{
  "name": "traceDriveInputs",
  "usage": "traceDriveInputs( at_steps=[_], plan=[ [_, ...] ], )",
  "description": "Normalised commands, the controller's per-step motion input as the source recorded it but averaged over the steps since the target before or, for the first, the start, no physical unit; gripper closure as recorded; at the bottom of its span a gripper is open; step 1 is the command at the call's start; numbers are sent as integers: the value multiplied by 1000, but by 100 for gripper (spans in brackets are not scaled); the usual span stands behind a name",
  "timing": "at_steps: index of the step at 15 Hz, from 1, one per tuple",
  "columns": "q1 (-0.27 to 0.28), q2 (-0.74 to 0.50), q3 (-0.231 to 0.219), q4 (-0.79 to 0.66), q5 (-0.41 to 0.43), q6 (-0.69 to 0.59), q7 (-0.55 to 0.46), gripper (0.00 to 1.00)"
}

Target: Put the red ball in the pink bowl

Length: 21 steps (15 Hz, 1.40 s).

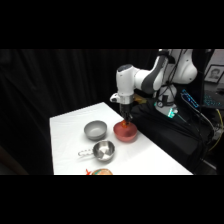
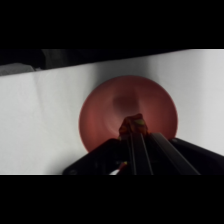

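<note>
On the table (image 1: 70,125), from left, we see the grey bowl (image 1: 95,130), the steel cup (image 1: 103,150), then the pink bowl (image 1: 125,132). Over it our fingers (image 2: 133,125) pinch the red ball (image 2: 134,120).

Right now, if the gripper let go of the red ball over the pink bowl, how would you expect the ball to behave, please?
The red ball is round, so it would probably roll. The pink bowl curves down to a hollow middle, so the ball would likely settle there rather than escape. Small enough for the gripper tips, it seems light.
</note>
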Motion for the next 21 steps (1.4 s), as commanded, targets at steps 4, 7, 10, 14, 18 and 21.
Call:
traceDriveInputs(
  at_steps=[4, 7, 10, 14, 18, 21],
  plan=[
    [6, 196, -62, 18, -230, 295, 176, 60],
    [15, 71, -84, 51, -178, 96, 82, 34],
    [4, -138, -75, 61, -147, -161, -1, 11],
    [-28, -376, -32, 34, 4, -387, -150, 0],
    [-51, -423, -17, 89, 18, -483, -158, 0],
    [-63, -337, -11, 194, -8, -488, -136, 0]
  ],
)
